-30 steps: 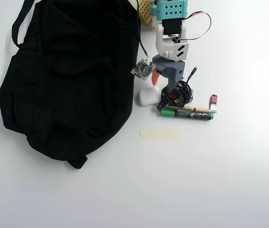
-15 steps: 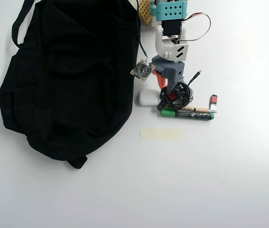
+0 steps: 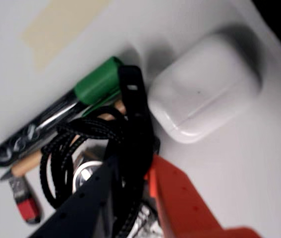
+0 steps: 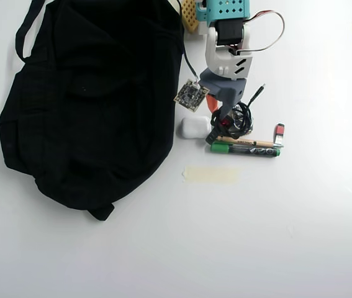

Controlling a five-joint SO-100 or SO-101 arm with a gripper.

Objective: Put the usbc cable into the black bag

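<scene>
- Gripper [image 4: 216,131] pulled back toward the arm base, sits higher in the overhead view than 1 s ago.
- Fingers [image 3: 130,124] have tightened around the cable [image 4: 241,118]. Coil has bunched tighter and shifted up with them.
- Cable plug [image 4: 261,89] swung up and to the right, farther from the marker [image 4: 245,149].
- White case [image 4: 194,128] was almost fully in view, and still is.
- Wrist camera board [image 4: 191,95] moved slightly right.
</scene>
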